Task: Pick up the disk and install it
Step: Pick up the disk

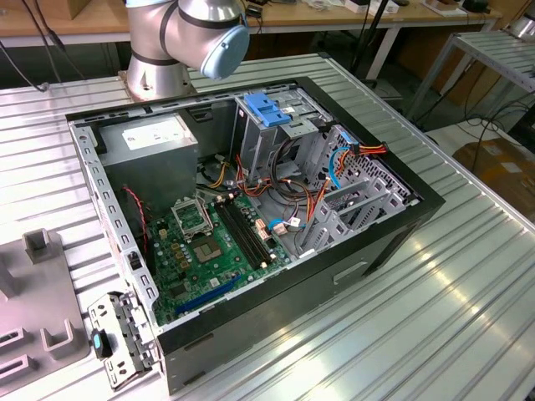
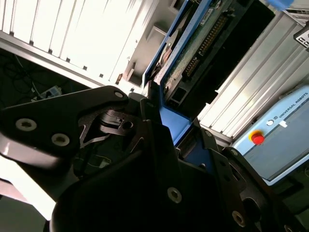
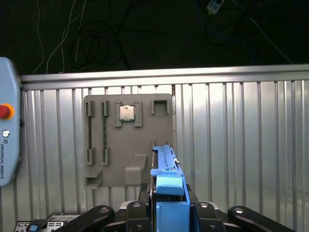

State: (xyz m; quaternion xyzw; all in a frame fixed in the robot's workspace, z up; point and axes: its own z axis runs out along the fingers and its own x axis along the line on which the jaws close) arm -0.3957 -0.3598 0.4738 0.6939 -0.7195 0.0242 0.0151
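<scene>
The disk (image 3: 168,181) stands edge-on between my gripper's (image 3: 169,212) black fingers, its blue plastic rail toward the camera in the first wrist view. In the second wrist view the disk (image 2: 203,43) shows its green circuit-board underside and a blue rail, running away from the gripper (image 2: 166,128), which is shut on its near end. The disk hangs above the ribbed metal table (image 3: 241,145), off any support. In the exterior view the open computer case (image 1: 251,200) lies on the table, with its grey drive cage (image 1: 276,142) at the back.
A blue latch (image 1: 267,109) tops the drive cage; the power-supply box (image 1: 155,142) and motherboard (image 1: 201,242) sit beside it among loose cables. A grey fixture plate (image 3: 128,140) holding a chip (image 3: 127,113) lies below the gripper. A pendant with a red button (image 2: 257,138) sits at the table's side.
</scene>
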